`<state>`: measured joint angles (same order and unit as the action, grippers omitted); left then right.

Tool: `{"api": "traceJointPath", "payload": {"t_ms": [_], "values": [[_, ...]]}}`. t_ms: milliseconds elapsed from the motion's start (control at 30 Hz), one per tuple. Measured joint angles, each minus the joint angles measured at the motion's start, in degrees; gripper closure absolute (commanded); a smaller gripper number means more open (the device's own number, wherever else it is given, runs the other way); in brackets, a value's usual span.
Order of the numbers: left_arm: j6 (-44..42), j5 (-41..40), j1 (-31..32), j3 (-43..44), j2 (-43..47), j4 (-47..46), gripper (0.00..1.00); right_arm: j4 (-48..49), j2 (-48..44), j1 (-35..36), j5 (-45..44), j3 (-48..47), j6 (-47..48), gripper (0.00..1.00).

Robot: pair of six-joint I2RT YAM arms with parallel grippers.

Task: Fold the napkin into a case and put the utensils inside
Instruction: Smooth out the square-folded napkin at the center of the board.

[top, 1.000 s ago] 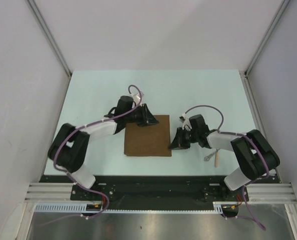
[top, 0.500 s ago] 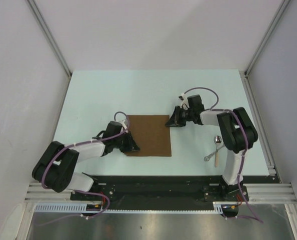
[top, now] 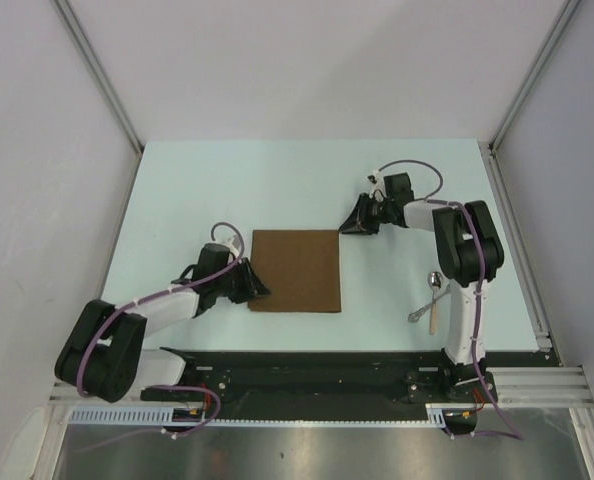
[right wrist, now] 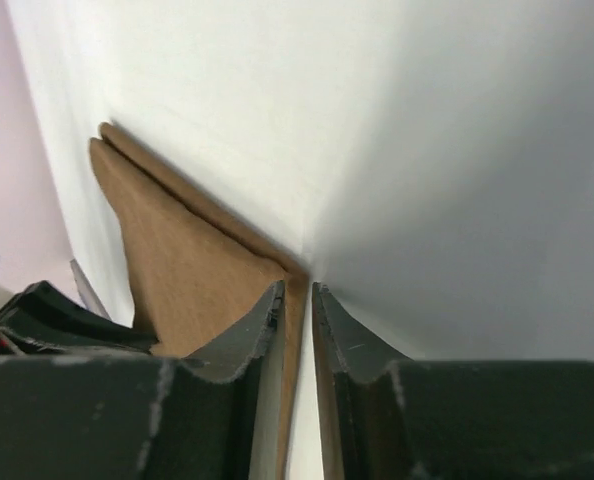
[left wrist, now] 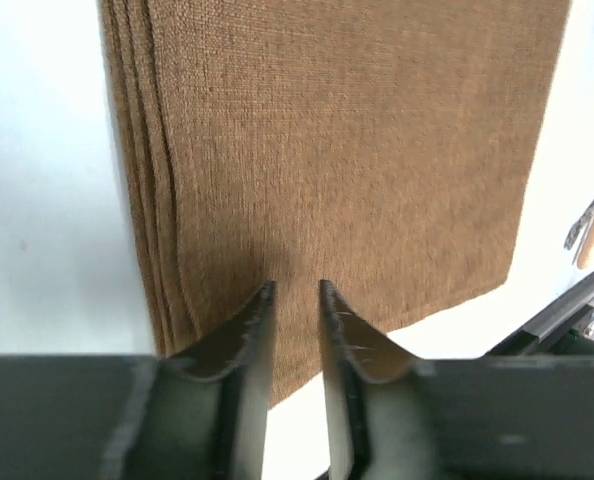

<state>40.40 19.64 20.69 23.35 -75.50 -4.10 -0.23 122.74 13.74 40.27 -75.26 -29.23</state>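
Observation:
The brown napkin (top: pixel 295 270) lies flat on the table as a folded square; its stacked layers show along the left edge (left wrist: pixel 142 200) in the left wrist view. My left gripper (top: pixel 258 290) (left wrist: pixel 295 290) sits low at the napkin's near left corner, jaws a narrow gap apart with nothing held. My right gripper (top: pixel 350 228) (right wrist: pixel 297 290) is at the far right corner (right wrist: pixel 295 268), jaws also slightly apart, with the cloth's edge showing through the gap. The utensils (top: pixel 432 300) (left wrist: pixel 589 215), a spoon and a tan-handled piece, lie to the right of the napkin.
The pale table (top: pixel 227 190) is bounded by grey walls at the back and sides. A black rail (top: pixel 307 365) runs along the near edge, between the arm bases. The utensils lie close to the right arm's base.
My left gripper has moved from the napkin's far edge down to its near left corner. My right gripper has moved from the right edge up to the far right corner.

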Motion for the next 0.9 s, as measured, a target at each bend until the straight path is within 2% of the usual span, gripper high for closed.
{"api": "traceJointPath", "payload": {"t_ms": [167,300,467,633,733,767,800,900], "values": [[-0.59,0.17,1.01,-0.35,6.58,1.88,0.71,-2.27,-8.37,0.57,-1.33,8.26,0.98,0.62],[-0.96,1.27,1.79,0.96,6.91,1.75,0.71,2.32,-16.09,2.69,1.95,17.51,0.74,0.62],[-0.33,2.1,1.92,0.96,6.88,0.79,0.71,6.36,-13.57,5.2,4.17,22.36,0.24,0.63],[-0.5,2.58,2.97,1.55,7.32,1.38,0.69,7.21,-13.14,4.9,5.16,23.02,-0.26,0.64],[-1.07,2.05,3.32,2.38,9.09,3.37,0.6,4.55,-15.3,4.39,2.91,23.63,1.09,0.63],[-1.46,1.68,3.32,2.71,9.77,4.09,0.5,2.8,-16.7,4.2,0.81,24.06,2.05,0.63],[-1.86,1.2,3.32,3.23,10.47,5.09,0.46,0.66,-18.27,4.04,-1.01,24.59,2.84,0.62],[-2.82,-1.16,3.3,4.57,11.13,7.63,0.34,-3.98,-22.73,4.5,-5.35,26.23,4.44,0.54]]}}
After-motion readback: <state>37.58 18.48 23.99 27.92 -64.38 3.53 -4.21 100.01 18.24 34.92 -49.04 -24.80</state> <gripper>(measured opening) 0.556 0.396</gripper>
